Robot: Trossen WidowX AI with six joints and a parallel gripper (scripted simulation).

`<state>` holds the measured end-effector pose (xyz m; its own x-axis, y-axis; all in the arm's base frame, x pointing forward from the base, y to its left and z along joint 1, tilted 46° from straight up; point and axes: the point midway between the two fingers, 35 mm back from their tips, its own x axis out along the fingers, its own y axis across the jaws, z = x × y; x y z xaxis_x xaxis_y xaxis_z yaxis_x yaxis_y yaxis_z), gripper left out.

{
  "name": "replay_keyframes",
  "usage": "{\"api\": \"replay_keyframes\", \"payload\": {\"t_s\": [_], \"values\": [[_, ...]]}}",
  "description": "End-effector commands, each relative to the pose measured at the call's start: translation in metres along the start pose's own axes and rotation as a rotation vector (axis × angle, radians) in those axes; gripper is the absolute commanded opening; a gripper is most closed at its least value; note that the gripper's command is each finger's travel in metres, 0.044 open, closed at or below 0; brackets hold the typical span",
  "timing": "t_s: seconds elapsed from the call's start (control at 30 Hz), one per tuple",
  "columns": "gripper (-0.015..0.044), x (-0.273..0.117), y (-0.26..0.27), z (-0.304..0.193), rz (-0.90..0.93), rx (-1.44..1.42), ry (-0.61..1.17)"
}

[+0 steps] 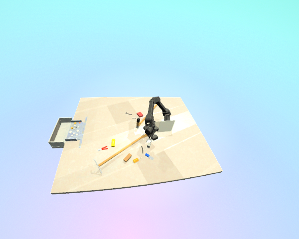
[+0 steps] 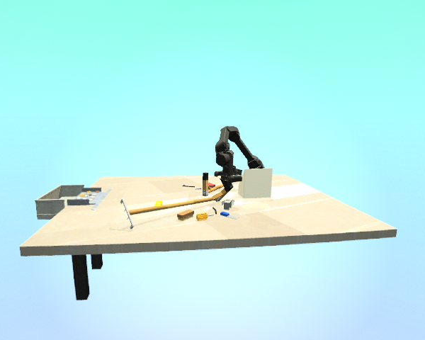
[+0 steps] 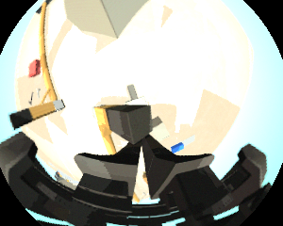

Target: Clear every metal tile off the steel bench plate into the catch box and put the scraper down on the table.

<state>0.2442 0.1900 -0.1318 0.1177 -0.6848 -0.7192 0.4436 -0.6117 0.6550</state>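
The long scraper's wooden handle (image 1: pixel 121 150) (image 2: pixel 172 205) runs from its thin metal head (image 1: pixel 97 166) (image 2: pixel 127 214) at the front left to a tilted grip below the arm. In the wrist view the grip's dark end (image 3: pixel 129 123) lies at my fingertips. My gripper (image 1: pixel 151 135) (image 2: pixel 227 186) (image 3: pixel 141 145) is shut with nothing visible between its fingers; whether it touches the grip is unclear. The steel plate (image 1: pixel 81 129) (image 2: pixel 103 195) at the far left carries several pale and orange tiles (image 1: pixel 76 134). The grey catch box (image 1: pixel 57 144) (image 2: pixel 49 209) adjoins its outer end.
A dark-topped grip (image 1: pixel 138 122) (image 2: pixel 205 184) (image 3: pixel 38 113) stands near the arm, on another wooden pole (image 3: pixel 44 61). A pale block (image 1: pixel 165 126) (image 2: pixel 257 183) stands beside the arm base. A grey object (image 2: pixel 227 204), blue-handled tool (image 1: pixel 147 155) (image 3: pixel 177 147), brown block (image 1: pixel 127 157) and yellow block (image 1: pixel 113 142) lie around.
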Motion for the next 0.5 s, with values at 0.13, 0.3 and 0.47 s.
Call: {"api": "replay_keyframes", "payload": {"t_s": [0.13, 0.3, 0.47], "values": [[0.0, 0.0, -0.007, 0.001, 0.001, 0.0, -0.001], [0.0, -0.016, -0.008, -0.001, 0.0, 0.0, 0.0], [0.0, -0.035, -0.008, -0.003, -0.001, 0.0, 0.0]]}}
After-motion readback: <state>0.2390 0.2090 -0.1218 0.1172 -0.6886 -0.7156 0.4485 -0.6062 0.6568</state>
